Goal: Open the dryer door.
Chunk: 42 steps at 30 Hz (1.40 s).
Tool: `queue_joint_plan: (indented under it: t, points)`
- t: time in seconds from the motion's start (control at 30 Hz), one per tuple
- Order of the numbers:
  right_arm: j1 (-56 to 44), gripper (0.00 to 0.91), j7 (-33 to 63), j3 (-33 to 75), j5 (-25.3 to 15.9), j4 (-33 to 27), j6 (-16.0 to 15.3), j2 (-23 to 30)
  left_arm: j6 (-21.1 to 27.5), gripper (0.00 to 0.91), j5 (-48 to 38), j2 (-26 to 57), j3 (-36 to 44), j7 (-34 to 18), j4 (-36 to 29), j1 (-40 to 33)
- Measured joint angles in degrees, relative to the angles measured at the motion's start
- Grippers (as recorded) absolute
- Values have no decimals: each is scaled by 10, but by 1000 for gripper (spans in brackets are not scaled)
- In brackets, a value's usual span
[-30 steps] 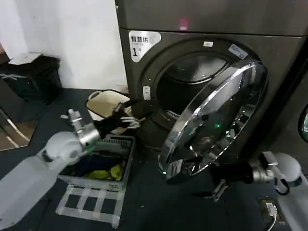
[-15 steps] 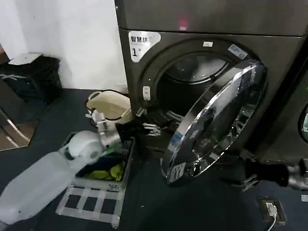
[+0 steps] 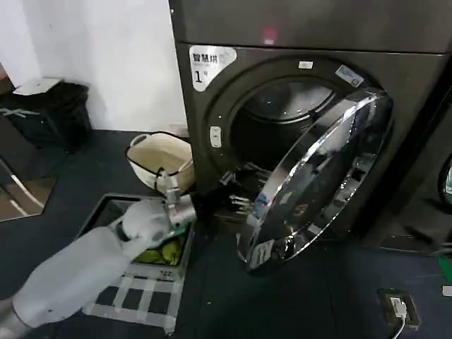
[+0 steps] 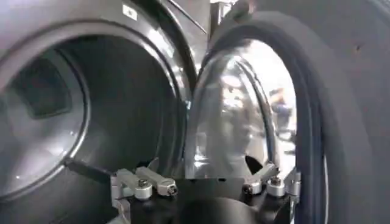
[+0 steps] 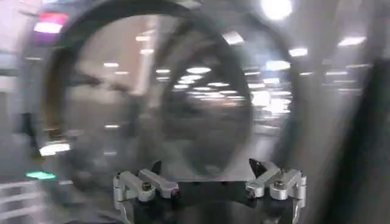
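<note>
The dryer (image 3: 212,106) is a dark metal front-loader with a white "1" sticker. Its dryer door (image 3: 318,176), a chrome ring around dark glass, stands swung partly out from the drum mouth (image 3: 282,120). My left gripper (image 3: 236,191) reaches low into the gap between drum mouth and door. In the left wrist view the left gripper (image 4: 204,169) is open with nothing in it, the door's inner face (image 4: 244,109) just ahead and the drum (image 4: 79,115) beside it. My right gripper (image 5: 207,171) is open and empty, facing the blurred round door (image 5: 177,97) from some distance.
A beige basket (image 3: 159,152) stands beside the dryer. A crate of clothes (image 3: 159,251) lies under my left arm. A black bin (image 3: 49,106) is at the far left. The neighbouring machine (image 3: 441,176) adjoins on the right. A floor socket (image 3: 395,305) lies near the front right.
My left arm has swung right, from over the crate into the gap at the drum mouth. My right arm has pulled away from the door's lower edge. The door has barely moved.
</note>
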Motion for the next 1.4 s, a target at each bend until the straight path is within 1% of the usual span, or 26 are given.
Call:
queue_joint_plan:
  t: [0.07,0.2,0.3,0.43,0.63,0.93,1.0,1.13,1.27,1.4]
  points:
    - [-5,907,50,17,9,0,-10,-1,0,907,0,-3,6,1,0,-4]
    - [-11,907,149,46,9,-2,-28,-4,-1,907,-1,-10,26,5,-3,-11]
    - [-22,907,223,70,-6,-1,-32,-6,-1,907,-1,-17,38,5,-5,-17]
    - [-38,907,299,93,-26,3,-38,-3,-1,907,-4,-28,54,3,-6,-27]
    - [-58,907,402,132,-25,0,-66,-5,-4,907,-17,-54,83,3,3,-48]
    - [-107,907,439,211,-42,-4,-90,-21,-8,907,-33,-100,141,5,16,-91]
    - [-121,907,446,230,-55,1,-108,-21,-10,907,-33,-114,154,5,23,-101]
    - [-143,907,458,266,-72,9,-130,-21,-12,907,-31,-144,173,6,37,-114]
    - [-161,907,440,298,-89,20,-127,-19,-16,907,-19,-176,189,7,55,-122]
    - [-172,907,445,328,-91,30,-124,-21,-25,907,-5,-210,205,4,77,-125]
